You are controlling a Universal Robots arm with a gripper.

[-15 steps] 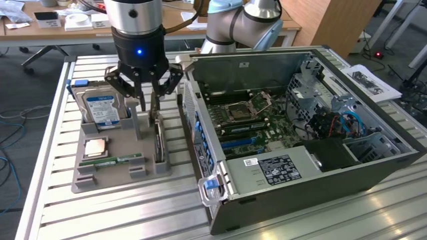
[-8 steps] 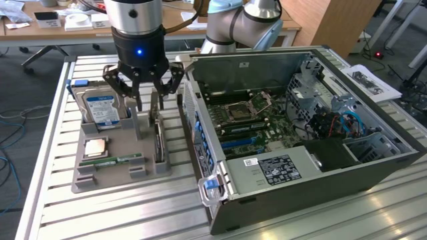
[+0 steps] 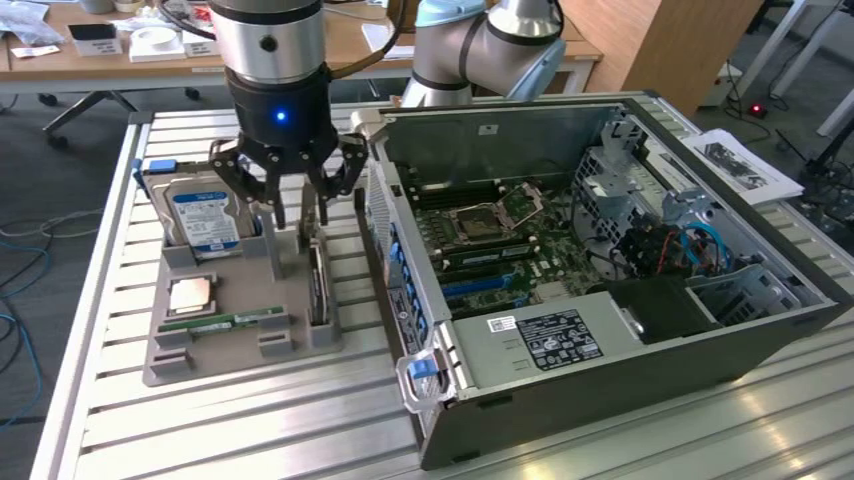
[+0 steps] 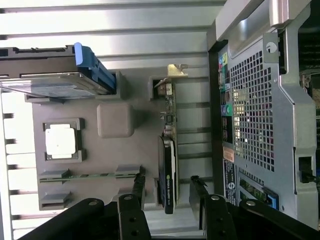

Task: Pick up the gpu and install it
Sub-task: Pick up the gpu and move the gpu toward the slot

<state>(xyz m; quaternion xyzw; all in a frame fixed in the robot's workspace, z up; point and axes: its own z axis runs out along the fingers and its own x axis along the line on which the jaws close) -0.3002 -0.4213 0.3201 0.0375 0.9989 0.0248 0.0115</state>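
The gpu (image 3: 320,288) stands on its long edge in a slot of the grey holder tray (image 3: 240,350), on the side nearest the computer case. In the wrist view the gpu (image 4: 169,167) shows a dark face, a green board edge and a silver end bracket. My gripper (image 3: 296,205) hangs just above the tray over the gpu's dark-faced part. It is open: the two black fingertips (image 4: 137,187) straddle the card with a gap on each side. The gripper (image 4: 167,192) holds nothing.
The tray also carries a hard drive with a blue label (image 3: 207,220), a square processor (image 3: 191,293) and a narrow green RAM stick (image 3: 220,323). The open computer case (image 3: 747,330) lies close beside the tray on the exterior view's right, motherboard exposed. Everything rests on a slatted metal table (image 3: 200,430).
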